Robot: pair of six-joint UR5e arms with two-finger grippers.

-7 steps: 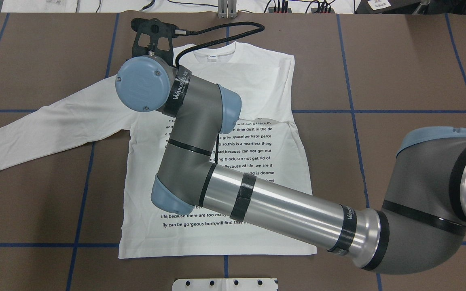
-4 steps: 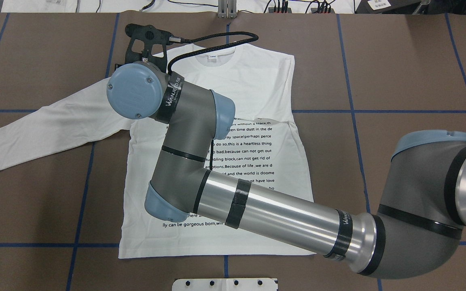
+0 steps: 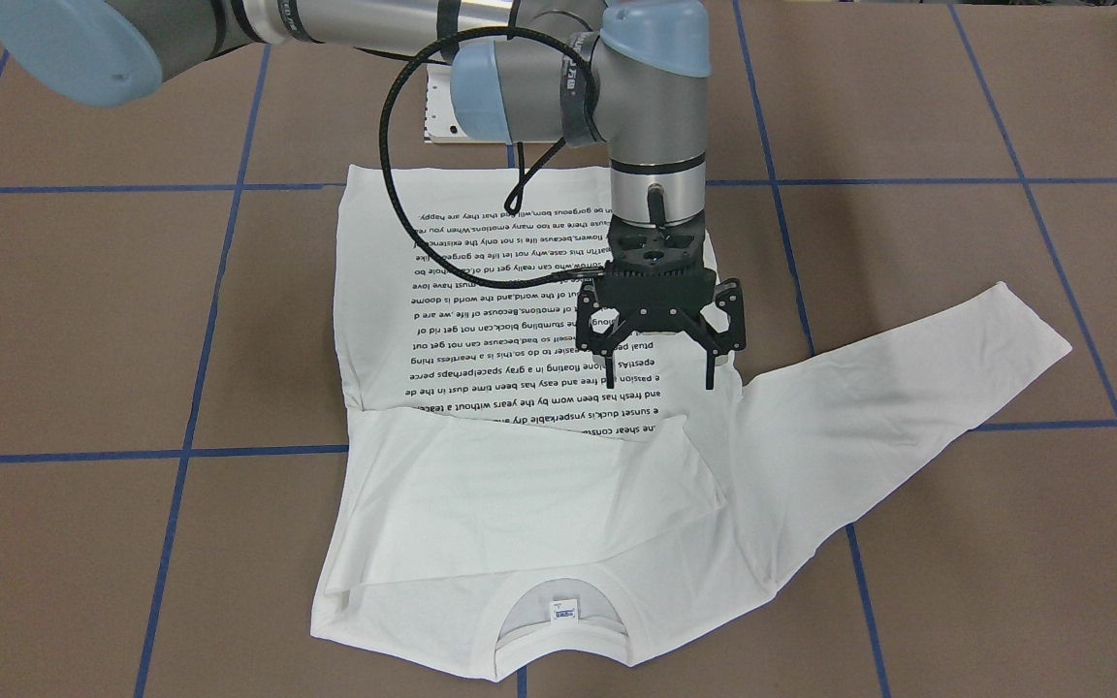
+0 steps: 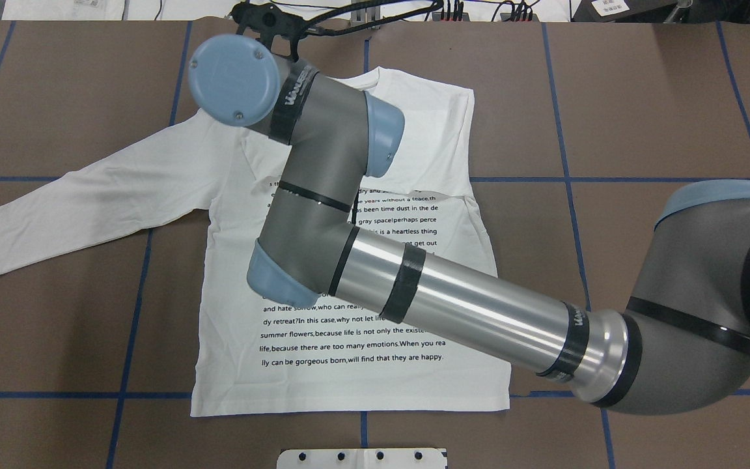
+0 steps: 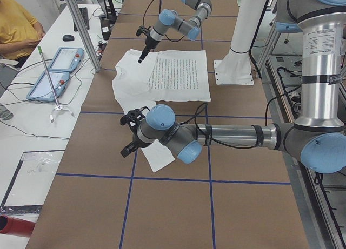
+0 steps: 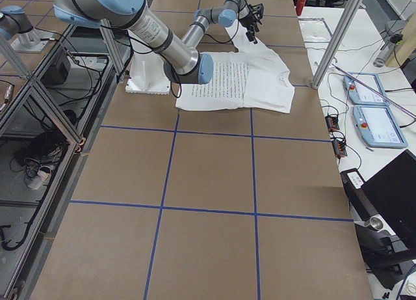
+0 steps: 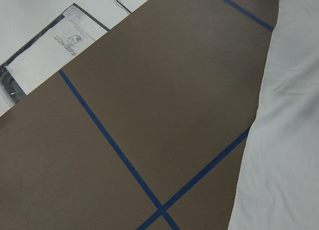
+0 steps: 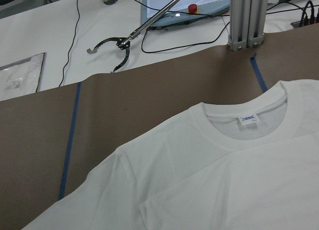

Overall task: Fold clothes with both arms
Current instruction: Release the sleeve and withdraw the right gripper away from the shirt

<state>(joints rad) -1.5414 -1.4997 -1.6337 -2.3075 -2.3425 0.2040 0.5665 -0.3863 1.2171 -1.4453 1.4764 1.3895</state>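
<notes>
Overhead, the right arm (image 4: pixel 453 312) hides much of the shirt (image 4: pixel 232 384), spread flat on the table (image 4: pixel 642 98) (print up). The left gripper (image 5: pixel 130 135) is wide open; the right gripper (image 3: pixel 660 378) hangs wide, empty, over the shirt.

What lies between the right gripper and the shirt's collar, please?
Only the shirt's own cloth: printed lines, then a folded-over flap before the collar, in the front-facing view.

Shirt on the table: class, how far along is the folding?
Done: one sleeve lies folded across the shirt. In hand: nothing; the right tool hangs open above the shirt. Left: the other sleeve, spread flat, then the body folds.
</notes>
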